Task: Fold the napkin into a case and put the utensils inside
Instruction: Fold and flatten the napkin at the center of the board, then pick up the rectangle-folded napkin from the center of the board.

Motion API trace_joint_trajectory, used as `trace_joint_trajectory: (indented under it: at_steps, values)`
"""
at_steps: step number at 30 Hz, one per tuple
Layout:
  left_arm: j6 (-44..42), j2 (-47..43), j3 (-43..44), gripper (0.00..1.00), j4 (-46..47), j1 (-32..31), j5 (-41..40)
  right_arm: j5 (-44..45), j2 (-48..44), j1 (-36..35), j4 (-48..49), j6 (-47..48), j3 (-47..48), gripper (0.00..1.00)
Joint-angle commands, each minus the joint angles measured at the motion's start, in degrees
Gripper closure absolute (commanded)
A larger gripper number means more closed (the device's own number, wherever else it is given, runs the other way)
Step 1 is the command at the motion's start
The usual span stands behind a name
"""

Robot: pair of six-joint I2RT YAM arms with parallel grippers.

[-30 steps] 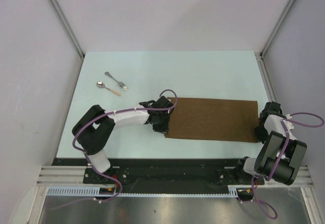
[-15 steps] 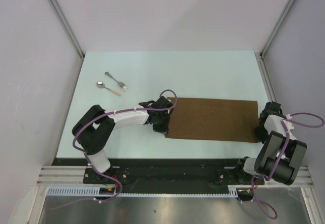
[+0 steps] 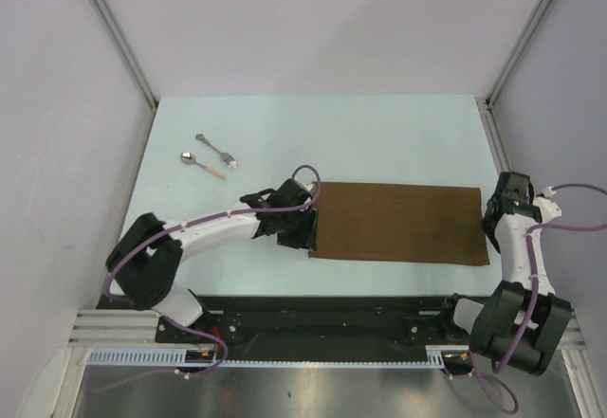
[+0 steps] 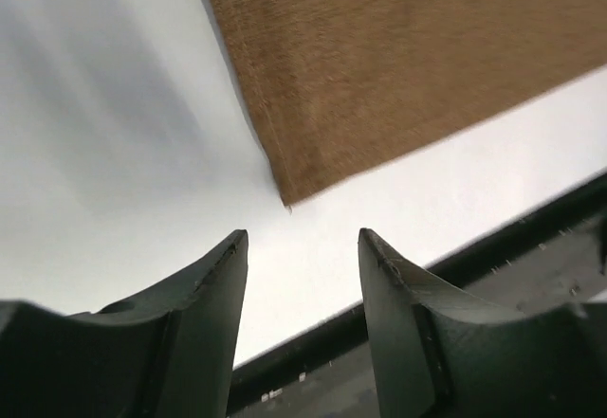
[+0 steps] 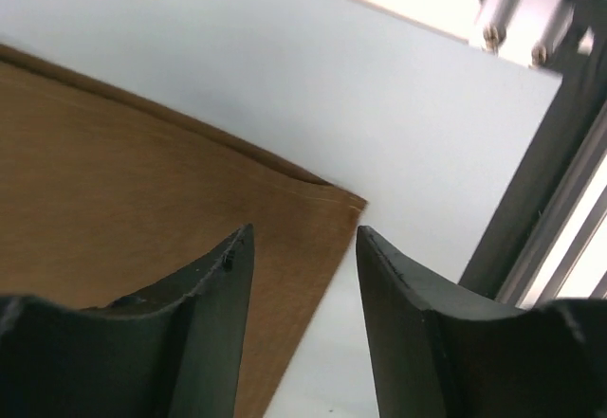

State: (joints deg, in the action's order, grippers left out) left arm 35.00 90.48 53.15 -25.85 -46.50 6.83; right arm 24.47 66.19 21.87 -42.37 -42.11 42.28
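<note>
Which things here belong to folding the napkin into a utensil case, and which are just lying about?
Job: flat brown rectangular cloth napkin; small silver metal fork; small spoon with silver bowl and tan handle.
Just there: pale table top; black mounting rail; silver frame posts.

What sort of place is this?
Probably a lab test cell: aluminium frame posts, bare walls, two arms bolted to a rail, a table with napkin, fork and spoon.
</note>
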Motion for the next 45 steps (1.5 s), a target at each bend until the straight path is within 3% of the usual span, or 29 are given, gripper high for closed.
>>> trace_joint_trajectory:
  at_steps: [1, 4, 6, 10, 11, 14, 21, 24, 28, 34, 38, 41, 45]
  values:
    - [-5.0, -8.8, 2.5, 0.46, -1.6, 1.0, 0.5, 6.3, -4.1, -5.5, -0.1, 6.1, 6.1, 0.47]
    - [-6.4, -8.5, 5.3, 0.58, 5.6, 3.2, 7.2, -0.4, -4.2, -9.1, 8.9, 12.0, 4.7, 0.53]
    - [-2.2, -3.8, 7.2, 0.7, 10.6, 5.4, 12.8, -13.2, -3.3, -9.4, 17.9, 14.4, 4.3, 0.55]
    - [12.1, 7.3, 7.0, 0.81, 38.7, 11.0, 28.1, -28.8, 0.9, -8.9, 32.8, 14.8, 2.2, 0.65]
    - [17.9, 9.3, 7.2, 0.84, 42.4, 11.5, 29.9, -31.6, 2.3, -8.3, 35.1, 13.0, 2.1, 0.67]
    - [24.0, 16.8, 8.6, 0.87, 54.3, 12.3, 29.1, -48.1, 10.3, -6.3, 45.0, 10.1, 2.5, 0.75]
    - [24.0, 29.0, 16.4, 0.87, 54.1, 12.5, 25.2, -62.3, 24.6, -8.9, 60.7, 6.6, 1.1, 0.83]
    - [24.7, 29.7, 14.1, 0.87, 55.3, 13.6, 23.1, -65.9, 30.5, -8.0, 65.5, 5.7, 1.3, 0.83]
    - [21.1, 30.5, 15.6, 0.88, 45.9, 14.0, 19.5, -68.7, 40.2, -6.2, 71.4, 3.6, 1.0, 0.84]
    - [17.7, 29.2, 14.7, 0.87, 41.1, 13.9, 15.3, -73.3, 48.0, -4.4, 84.7, -1.5, 1.2, 0.84]
    - [11.7, 26.1, 18.2, 0.84, 36.8, 12.3, 12.7, -74.0, 46.2, -4.6, 84.7, -4.3, 2.2, 0.81]
    - [9.6, 24.8, 21.7, 0.8, 35.6, 10.6, 12.4, -72.4, 43.1, -4.6, 76.1, -0.5, 3.3, 0.73]
    - [12.8, 27.5, 26.3, 0.81, 36.8, 8.5, 14.3, -69.6, 35.6, -3.8, 67.6, 4.3, 3.2, 0.57]
